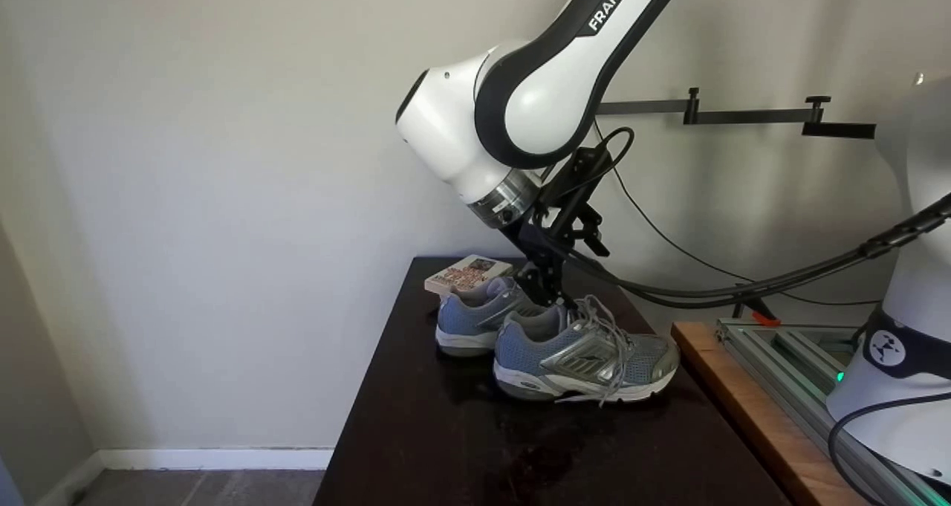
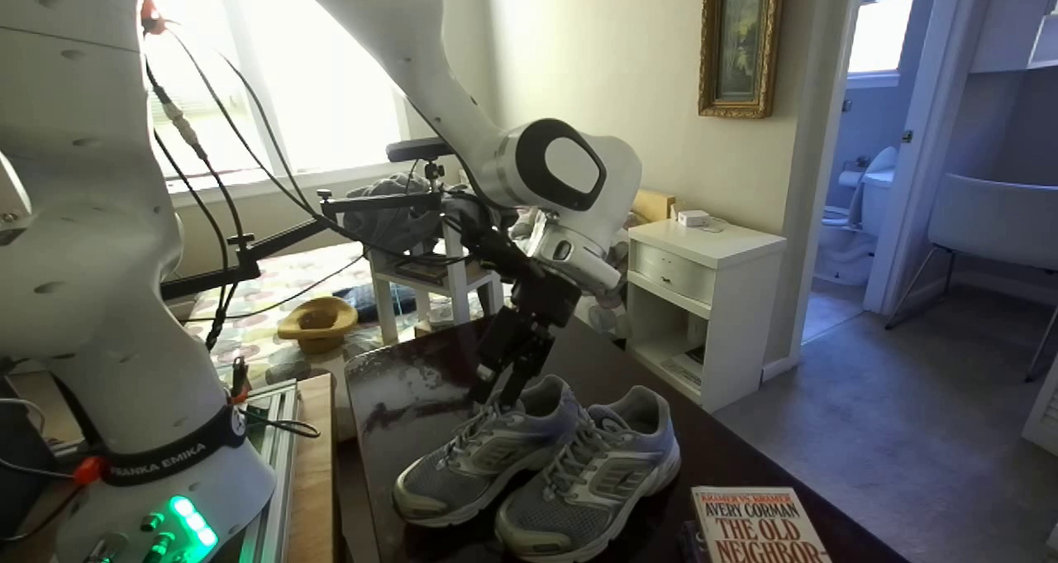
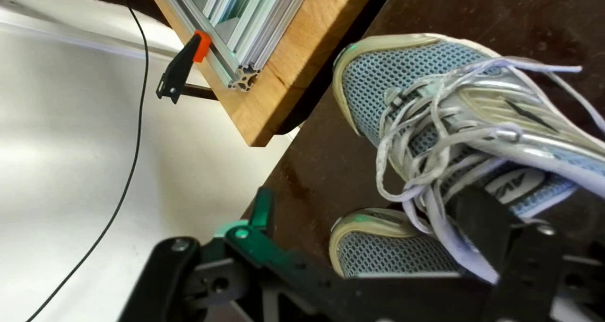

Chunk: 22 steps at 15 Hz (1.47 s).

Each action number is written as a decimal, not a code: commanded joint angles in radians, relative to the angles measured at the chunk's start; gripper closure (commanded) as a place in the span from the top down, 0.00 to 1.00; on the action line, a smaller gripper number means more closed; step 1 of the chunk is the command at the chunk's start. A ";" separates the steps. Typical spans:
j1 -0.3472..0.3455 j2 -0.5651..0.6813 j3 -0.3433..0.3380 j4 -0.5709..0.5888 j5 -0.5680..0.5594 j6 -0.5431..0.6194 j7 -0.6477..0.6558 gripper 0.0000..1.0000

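The tool (image 3: pixel 371 207) stands spread wide, holding nothing, one finger (image 3: pixel 479 220) by the tongue (image 3: pixel 515 186) of a grey-blue running shoe (image 3: pixel 496 102) at the right of the wrist view; whether they touch, I cannot tell. In an exterior view, the matching shoe (image 2: pixel 593 480) sits beside it on the dark counter (image 2: pixel 397 439), lower centre, an Avery Corman paperback (image 2: pixel 756 526) lower right.

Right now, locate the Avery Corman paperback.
In an exterior view, the Avery Corman paperback lies at the bottom edge, right of center, beside the nearer running shoe.
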State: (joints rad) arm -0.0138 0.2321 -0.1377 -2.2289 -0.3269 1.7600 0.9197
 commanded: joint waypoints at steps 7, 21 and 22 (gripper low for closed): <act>0.001 -0.018 0.007 -0.040 -0.029 -0.018 -0.019 1.00; 0.000 -0.024 0.010 -0.046 -0.043 -0.043 -0.020 1.00; 0.000 -0.026 0.010 -0.048 -0.044 -0.027 -0.018 1.00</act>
State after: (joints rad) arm -0.0110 0.2337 -0.1307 -2.2520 -0.3402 1.6828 0.8895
